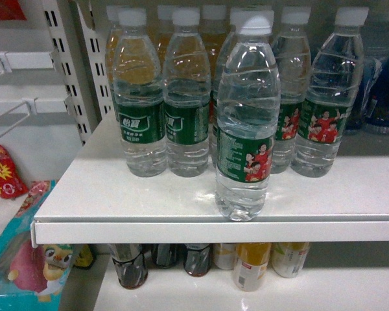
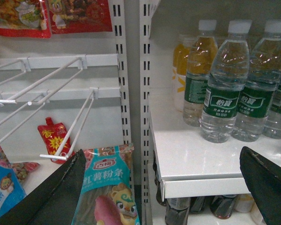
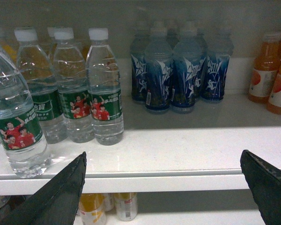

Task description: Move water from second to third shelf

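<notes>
Our left pincer (image 2: 164, 187) hangs wide open in the left wrist view, its two dark fingers (image 2: 56, 192) at the lower corners, holding nothing. Our right pincer (image 3: 164, 187) is likewise spread open and bare in the right wrist view, level with the white shelf (image 1: 117, 194).

Just past the fingers, one water bottle (image 1: 246, 123) stands upright alone at the shelf's front edge, centre of the head frame, its green label showing people in red shirts. Behind it we count five more water bottles (image 1: 187, 97) in the front row, with amber drink bottles (image 1: 211, 39) behind them.

To the right in the right wrist view we count at least five blue bottles (image 3: 185, 70) and two orange ones (image 3: 271, 75).

On the lower shelf (image 1: 181, 295), bottom of the head frame, we count six bottles. Snack bags (image 2: 105, 187) hang at the left.
</notes>
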### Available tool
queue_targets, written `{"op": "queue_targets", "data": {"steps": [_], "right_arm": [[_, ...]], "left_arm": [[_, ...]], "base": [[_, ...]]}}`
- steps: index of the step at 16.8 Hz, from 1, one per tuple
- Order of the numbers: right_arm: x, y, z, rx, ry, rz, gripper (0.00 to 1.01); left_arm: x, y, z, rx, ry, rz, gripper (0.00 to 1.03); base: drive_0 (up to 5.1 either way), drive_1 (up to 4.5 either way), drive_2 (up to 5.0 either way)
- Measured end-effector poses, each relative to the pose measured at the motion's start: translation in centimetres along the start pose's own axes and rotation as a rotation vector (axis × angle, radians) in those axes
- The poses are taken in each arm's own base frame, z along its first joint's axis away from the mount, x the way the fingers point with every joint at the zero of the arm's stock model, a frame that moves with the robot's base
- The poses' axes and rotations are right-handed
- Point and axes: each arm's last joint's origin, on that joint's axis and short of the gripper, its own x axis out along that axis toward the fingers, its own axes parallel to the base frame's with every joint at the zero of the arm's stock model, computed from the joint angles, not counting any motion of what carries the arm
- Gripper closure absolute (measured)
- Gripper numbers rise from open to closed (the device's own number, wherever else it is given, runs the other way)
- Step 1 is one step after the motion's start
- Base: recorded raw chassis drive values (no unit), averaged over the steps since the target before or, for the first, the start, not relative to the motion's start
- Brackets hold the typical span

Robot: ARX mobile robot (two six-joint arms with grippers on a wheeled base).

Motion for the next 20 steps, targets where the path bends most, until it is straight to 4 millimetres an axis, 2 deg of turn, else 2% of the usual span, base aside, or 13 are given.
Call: {"op": "queue_targets", "data": {"steps": [20], "right_arm": [[0.0,0.0,-0.01,0.0,0.001,0.0,0.03]], "left_arm": [[0.0,0.0,0.0,0.0,0.0,0.0,0.05]], "base": [[0.0,0.0,0.0]]}}
